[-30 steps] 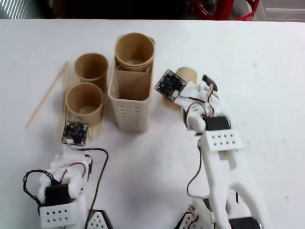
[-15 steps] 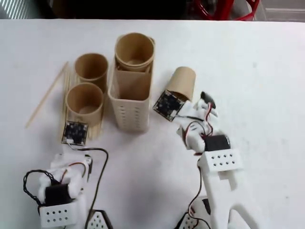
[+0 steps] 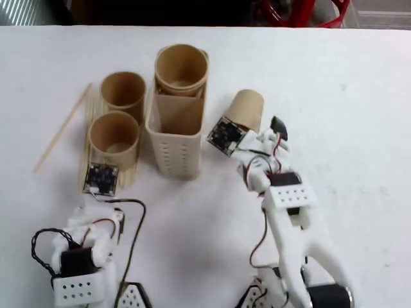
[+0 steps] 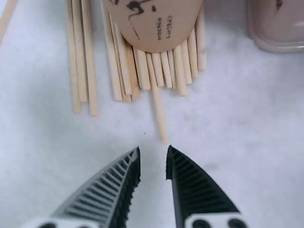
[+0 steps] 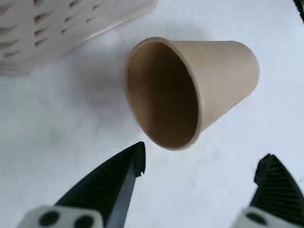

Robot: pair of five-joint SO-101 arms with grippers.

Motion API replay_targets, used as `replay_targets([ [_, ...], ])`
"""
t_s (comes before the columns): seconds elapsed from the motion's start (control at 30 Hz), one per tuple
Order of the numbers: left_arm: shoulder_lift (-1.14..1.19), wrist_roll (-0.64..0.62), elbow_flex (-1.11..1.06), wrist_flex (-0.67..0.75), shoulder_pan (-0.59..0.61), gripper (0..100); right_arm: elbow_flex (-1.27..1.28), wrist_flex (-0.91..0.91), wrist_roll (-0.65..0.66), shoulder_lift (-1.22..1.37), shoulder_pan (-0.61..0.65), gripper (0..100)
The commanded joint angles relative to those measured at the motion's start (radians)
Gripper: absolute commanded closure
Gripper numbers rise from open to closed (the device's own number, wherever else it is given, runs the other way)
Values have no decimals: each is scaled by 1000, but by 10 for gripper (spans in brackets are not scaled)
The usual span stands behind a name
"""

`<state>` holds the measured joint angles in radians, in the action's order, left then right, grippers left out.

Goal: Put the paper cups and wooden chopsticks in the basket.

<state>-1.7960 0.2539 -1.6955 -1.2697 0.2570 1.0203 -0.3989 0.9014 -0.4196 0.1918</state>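
Finding the right gripper (image 5: 204, 159) spread wide and empty, flanking the mouth end of the tipped cup (image 5: 190, 90) without touching it. Finding that cup lying on its side on the table (image 3: 359, 96), just beside the basket (image 3: 176, 154), mouth turned toward the arm.

Judging the cup light, thin-walled and easy to crush, and likely to be rolling in an arc on its taper if nudged. Favouring a hold near the rolled rim, the stiffest part: either pinching one wall with a finger inside, or spanning the body gently.

Finding the left gripper (image 4: 152, 154) parted only a slit and holding nothing, hovering just short of the ends of the chopstick bundle (image 4: 118, 61).

Judging the chopsticks stiff, light and slippery, lying flat and so offering little to pinch. Favouring taking the ends that are sticking out.

Noting what is standing in the way:
- Near upright cup (image 3: 114, 136) and far upright cup (image 3: 123, 90) sitting on the bundle, pinning it.
- Stray chopstick (image 3: 61, 131) lying apart at an angle.
- Nested cup (image 3: 182, 67) already occupying the basket's far compartment, leaving the near one looking free.
- Basket wall crowding the tipped cup on one side.
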Motion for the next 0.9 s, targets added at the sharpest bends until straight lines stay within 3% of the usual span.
replay_targets([
  [0.0, -8, 3, 2, -6, -10, 890, -95, 41, 3, 65, -13, 635],
  [0.33, -8, 3, 2, -6, -10, 890, -290, 39, 3, 243, -16, 638],
  [0.5, -8, 3, 2, -6, -10, 890, -396, 39, -29, 364, -30, 735],
  [0.7, -8, 3, 2, -6, -10, 890, -497, 31, -106, 478, -61, 753],
  [0.87, -8, 3, 2, -6, -10, 890, -512, 36, -201, 489, -120, 950],
])
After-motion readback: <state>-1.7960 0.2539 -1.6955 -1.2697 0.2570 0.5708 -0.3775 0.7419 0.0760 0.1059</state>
